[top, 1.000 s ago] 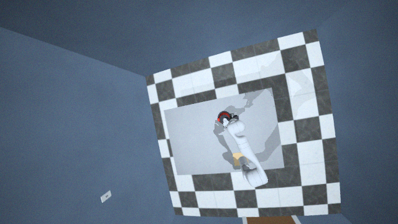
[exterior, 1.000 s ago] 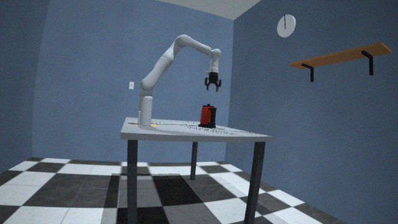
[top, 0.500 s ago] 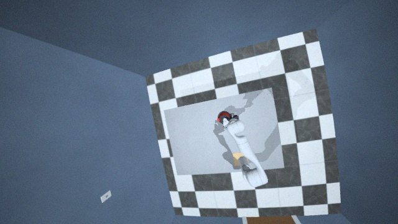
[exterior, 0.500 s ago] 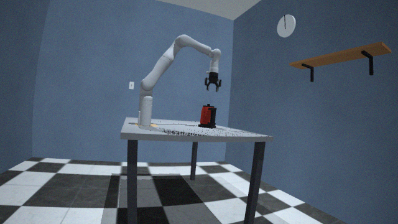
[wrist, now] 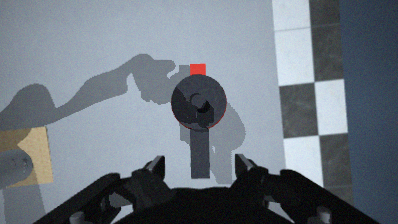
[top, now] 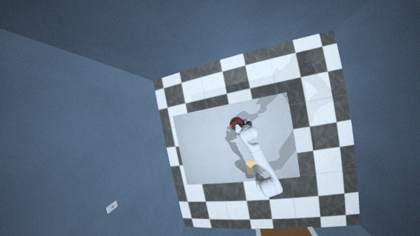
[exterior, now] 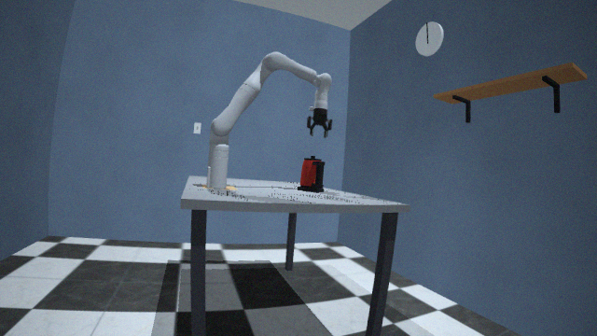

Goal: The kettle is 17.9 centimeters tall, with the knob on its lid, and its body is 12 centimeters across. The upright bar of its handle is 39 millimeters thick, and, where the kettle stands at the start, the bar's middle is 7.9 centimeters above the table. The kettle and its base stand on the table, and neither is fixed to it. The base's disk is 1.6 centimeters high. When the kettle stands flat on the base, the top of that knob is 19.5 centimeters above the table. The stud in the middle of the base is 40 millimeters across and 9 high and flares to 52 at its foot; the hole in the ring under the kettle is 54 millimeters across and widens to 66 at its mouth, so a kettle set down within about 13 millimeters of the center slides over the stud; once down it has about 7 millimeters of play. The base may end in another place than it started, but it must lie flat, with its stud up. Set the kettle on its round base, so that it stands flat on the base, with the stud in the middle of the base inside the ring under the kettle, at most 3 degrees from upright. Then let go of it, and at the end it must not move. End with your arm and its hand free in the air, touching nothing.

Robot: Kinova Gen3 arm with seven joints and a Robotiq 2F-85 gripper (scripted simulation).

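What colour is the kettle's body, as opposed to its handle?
Red. The kettle has a red body with a black handle and lid, clearest in the exterior view.

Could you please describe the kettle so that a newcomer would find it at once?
Look at the grey table in the blue room's corner. Straight below the raised open gripper stands the kettle, the only red thing there, with a dark lid and handle.
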